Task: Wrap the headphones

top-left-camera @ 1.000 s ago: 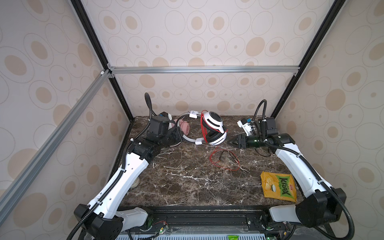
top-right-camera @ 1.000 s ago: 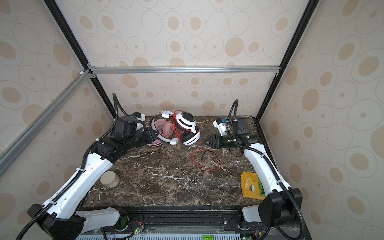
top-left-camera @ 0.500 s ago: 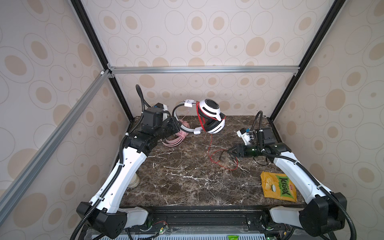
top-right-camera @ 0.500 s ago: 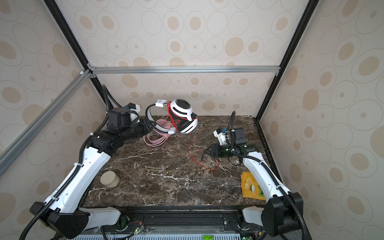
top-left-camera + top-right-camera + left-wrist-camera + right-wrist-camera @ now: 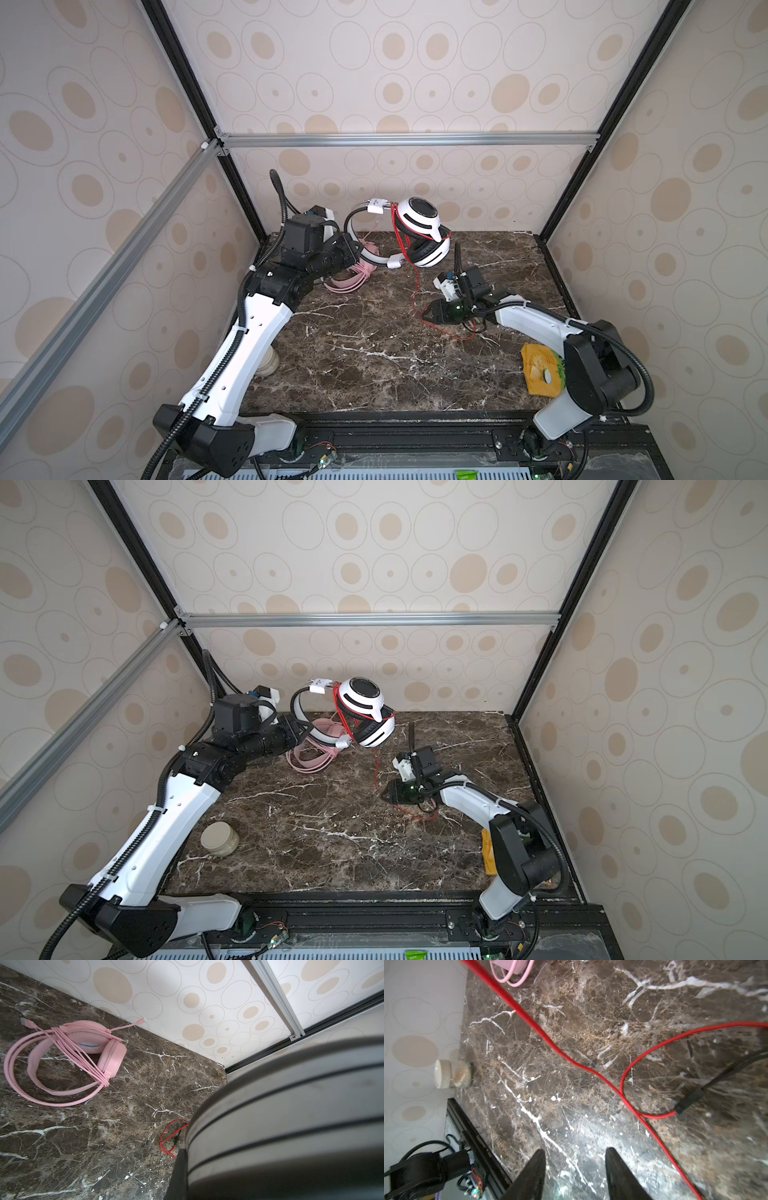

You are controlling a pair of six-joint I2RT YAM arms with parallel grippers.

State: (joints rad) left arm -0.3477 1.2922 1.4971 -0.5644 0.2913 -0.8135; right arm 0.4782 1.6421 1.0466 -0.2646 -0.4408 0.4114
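Top views: the left gripper (image 5: 352, 249) is clamped tight on the headband of the white-and-black headset (image 5: 417, 216), holding it clear of the marble tabletop (image 5: 374, 353) near the back wall.
Left wrist view: the headband (image 5: 291, 1115) fills the near side, blurred; one dark fingertip shows at the bottom beside it.
Pink headset (image 5: 112, 1057): lies flat at the back left, with its pink cable wound around it.
Right gripper (image 5: 575, 1149): low over the marble, fingers spread, nothing between them.
Red cable (image 5: 546, 1036): a few turns cross the white ear cups, then it hangs to the table and loops just beside the right fingers, ending at a black plug (image 5: 689, 1099).
Jar (image 5: 219, 839): at the left edge.
Yellow snack packet (image 5: 540, 370): front right, partly behind the right arm.
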